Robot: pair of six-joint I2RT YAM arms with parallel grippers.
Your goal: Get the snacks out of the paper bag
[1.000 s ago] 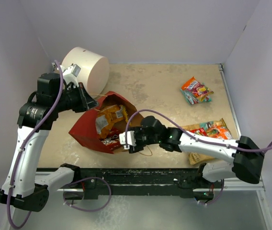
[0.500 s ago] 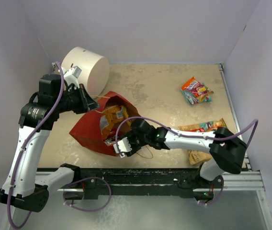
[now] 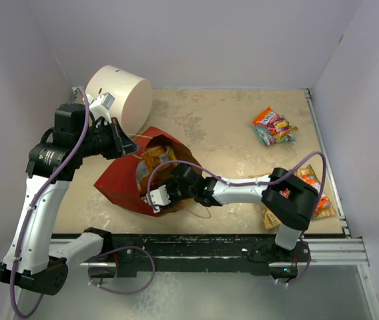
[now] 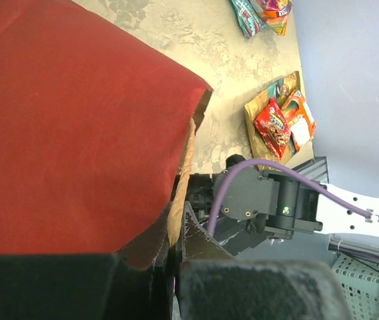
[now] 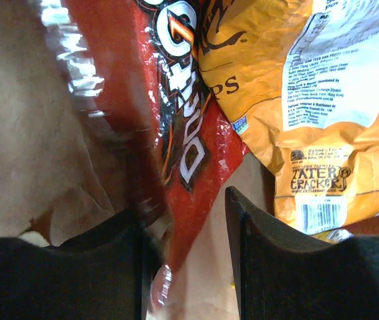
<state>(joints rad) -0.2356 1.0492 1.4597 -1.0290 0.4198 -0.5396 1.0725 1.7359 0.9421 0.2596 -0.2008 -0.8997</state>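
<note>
Right wrist view: right gripper (image 5: 184, 207), fingers spread, is straddling the red packet (image 5: 199, 150) inside the paper bag (image 5: 26, 133) (close squarely, I'd say); left gripper (image 3: 125, 142) is pinching the bag's handle.

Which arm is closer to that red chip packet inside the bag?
Right. The right end effector is inside the paper bag, open fingers either side of the red packet. The left end effector pinches the bag's handle, apart from the packet.
</note>
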